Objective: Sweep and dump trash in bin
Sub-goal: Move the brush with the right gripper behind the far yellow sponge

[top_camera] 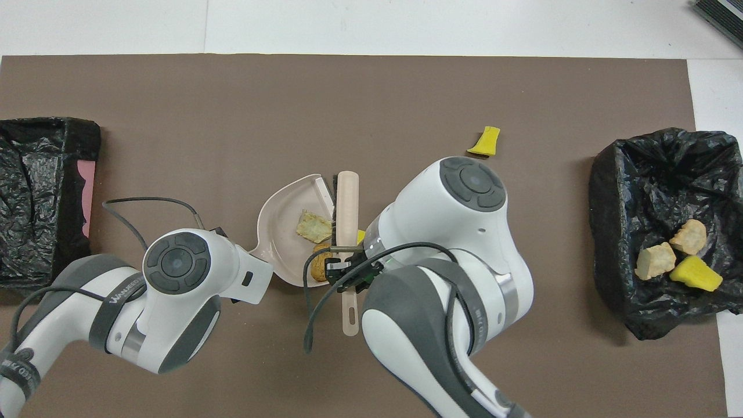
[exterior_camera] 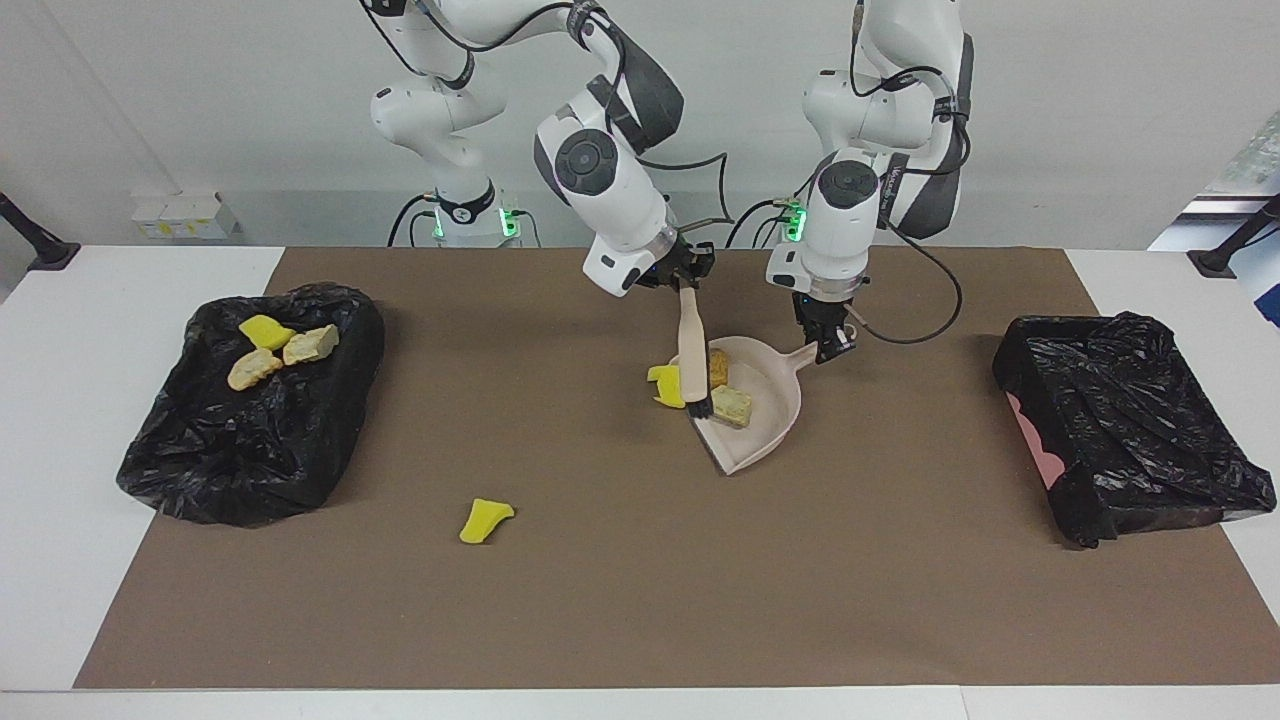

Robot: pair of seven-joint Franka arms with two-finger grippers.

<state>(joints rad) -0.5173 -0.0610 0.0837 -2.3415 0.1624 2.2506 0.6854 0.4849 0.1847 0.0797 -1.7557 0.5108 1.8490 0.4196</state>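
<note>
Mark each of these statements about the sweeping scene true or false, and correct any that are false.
1. The right gripper holds the brush. True.
2. The dustpan is empty. False: a brown lump and a pale foam chunk lie in it.
3. Three scraps lie in the black-lined bin at the right arm's end of the table. True.
4. The left gripper hangs free above the mat. False: it grips the dustpan's handle.
5. A lone yellow piece lies on the mat, farther from the robots than the dustpan. True.
</note>
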